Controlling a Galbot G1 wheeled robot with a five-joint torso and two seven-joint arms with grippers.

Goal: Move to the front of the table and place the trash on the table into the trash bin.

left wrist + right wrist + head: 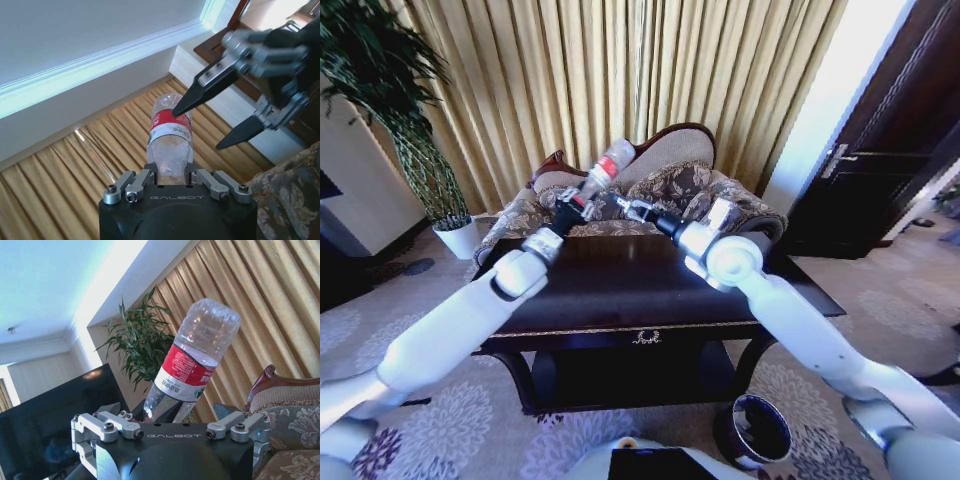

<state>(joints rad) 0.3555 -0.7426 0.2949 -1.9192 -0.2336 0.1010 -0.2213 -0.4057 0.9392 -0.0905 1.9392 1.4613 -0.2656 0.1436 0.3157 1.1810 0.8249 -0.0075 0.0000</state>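
— While the robot faces the table (620, 290), where is the bottle (608, 167)?

— Above the table's far edge, lifted clear of the top. The left gripper (582, 200) is pinched on its lower end, so it tilts up toward the sofa (685, 185) behind the table. From the left wrist view the bottle (170, 135) rises straight out between the closed-in fingers (131, 184), red label showing.

— And the other arm?

— The right gripper (623, 207) hangs over the same far edge of the table, just beside the left one, pointing at it. In the left wrist view its two dark fingers (205, 87) stand spread apart next to the bottle, one tip close by the label; I cannot tell whether it touches.

— The right wrist view?

— The bottle (192, 365) stands tilted close beyond that gripper's housing.

— The trash bin (756, 430)?

— On the carpet, near the table's front right leg, on the robot's side of the table, mouth open upward.

— Anything else by the table?

— A plant (415, 130) in a white pot beyond its left end.
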